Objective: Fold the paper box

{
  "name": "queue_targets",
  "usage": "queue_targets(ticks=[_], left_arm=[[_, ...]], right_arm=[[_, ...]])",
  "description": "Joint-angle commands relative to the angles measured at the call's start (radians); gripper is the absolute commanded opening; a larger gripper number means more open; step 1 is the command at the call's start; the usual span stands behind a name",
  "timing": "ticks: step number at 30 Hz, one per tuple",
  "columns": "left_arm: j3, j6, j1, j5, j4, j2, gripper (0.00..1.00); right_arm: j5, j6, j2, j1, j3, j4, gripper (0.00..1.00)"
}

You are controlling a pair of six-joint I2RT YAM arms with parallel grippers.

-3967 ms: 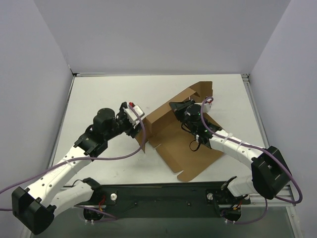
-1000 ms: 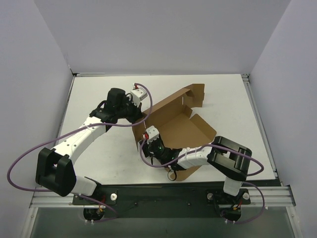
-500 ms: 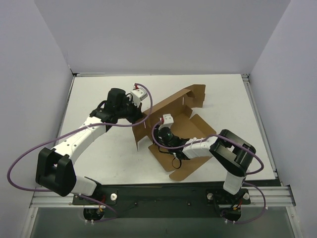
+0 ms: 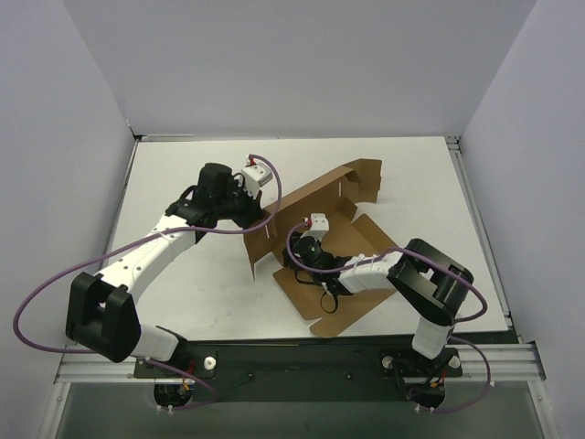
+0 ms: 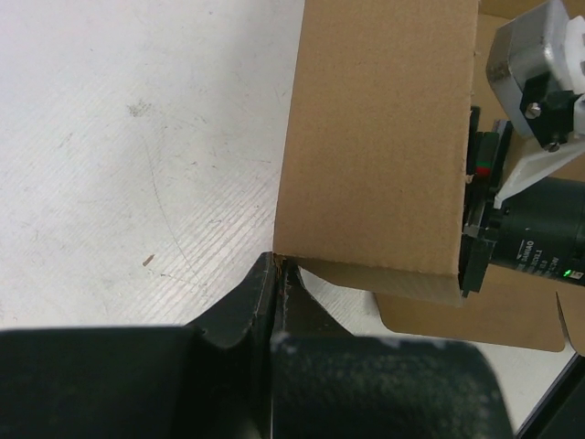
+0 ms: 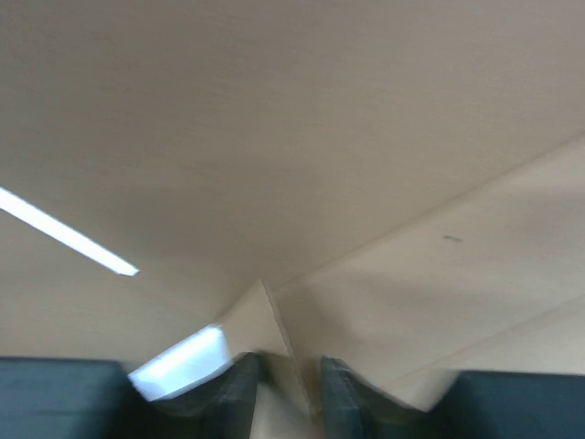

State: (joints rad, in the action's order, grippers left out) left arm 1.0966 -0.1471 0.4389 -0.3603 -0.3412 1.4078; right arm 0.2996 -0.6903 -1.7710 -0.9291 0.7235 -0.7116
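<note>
The paper box is brown cardboard, half folded, with its left wall and back wall standing and the near flaps flat on the table. My left gripper is shut on the top corner of the left wall; the left wrist view shows the jaws pinching that corner of the cardboard. My right gripper is low inside the box, against the left wall. In the right wrist view cardboard fills the frame, and a small flap's edge sits between the narrowly spaced fingers of the right gripper.
The box lies on a white table enclosed by grey walls. A black rail runs along the near edge by the arm bases. Purple cables loop off both arms.
My right gripper has moved down inside the box beside the left wall, and its jaws have opened a little. The left arm has moved down and its gripper has closed.
</note>
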Motion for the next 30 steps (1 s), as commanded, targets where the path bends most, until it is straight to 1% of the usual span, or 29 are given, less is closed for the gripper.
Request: queue_targets(ticks=[1,6,7,8,9,10,11,12,13,14,15,17,18,20,24,27,30], left_arm=[[0.014,-0.023,-0.003,-0.014,-0.022,-0.016,0.0],[0.011,-0.026,0.0,0.0,-0.018,-0.018,0.0],[0.011,-0.028,0.001,0.007,-0.018,-0.02,0.0],[0.011,-0.035,0.003,0.009,-0.018,-0.021,0.0],[0.008,-0.037,0.006,0.008,-0.015,-0.024,0.0],[0.005,-0.039,0.012,0.012,-0.013,-0.03,0.0],[0.002,-0.045,0.017,0.017,-0.012,-0.035,0.0],[-0.004,-0.048,0.02,0.023,-0.006,-0.036,0.0],[-0.009,-0.052,0.03,0.03,-0.002,-0.047,0.0],[-0.015,-0.058,0.035,0.04,0.01,-0.052,0.0],[-0.027,-0.063,0.038,0.043,0.014,-0.061,0.0],[-0.037,-0.071,0.057,0.056,0.03,-0.072,0.0],[-0.041,-0.074,0.063,0.061,0.033,-0.075,0.0],[-0.05,-0.081,0.08,0.078,0.041,-0.082,0.0],[-0.061,-0.094,0.098,0.109,0.047,-0.089,0.0],[-0.066,-0.097,0.103,0.126,0.053,-0.09,0.0],[-0.07,-0.1,0.104,0.133,0.057,-0.096,0.0]], right_arm=[[0.096,-0.028,0.108,0.03,-0.051,0.158,0.4],[0.07,-0.089,0.352,0.061,-0.11,0.251,0.6],[0.061,-0.107,0.39,0.07,-0.116,0.297,0.61],[0.035,-0.133,0.462,0.079,-0.125,0.32,0.63],[0.017,-0.155,0.497,0.101,-0.133,0.336,0.65],[-0.002,-0.216,0.563,0.116,-0.14,0.349,0.66],[-0.045,-0.25,0.593,0.127,-0.157,0.351,0.67],[-0.065,-0.285,0.619,0.144,-0.164,0.351,0.7],[-0.091,-0.363,0.661,0.179,-0.17,0.342,0.7],[-0.117,-0.395,0.679,0.197,-0.177,0.331,0.72],[-0.164,-0.432,0.692,0.211,-0.182,0.293,0.73],[-0.201,-0.536,0.705,0.254,-0.185,0.249,0.73],[-0.239,-0.563,0.7,0.266,-0.184,0.192,0.74],[-0.266,-0.627,0.67,0.294,-0.173,0.146,0.74],[-0.292,-0.696,0.595,0.315,-0.147,0.002,0.74],[-0.29,-0.729,0.545,0.317,-0.142,-0.067,0.73],[-0.281,-0.739,0.51,0.32,-0.141,-0.094,0.71]])
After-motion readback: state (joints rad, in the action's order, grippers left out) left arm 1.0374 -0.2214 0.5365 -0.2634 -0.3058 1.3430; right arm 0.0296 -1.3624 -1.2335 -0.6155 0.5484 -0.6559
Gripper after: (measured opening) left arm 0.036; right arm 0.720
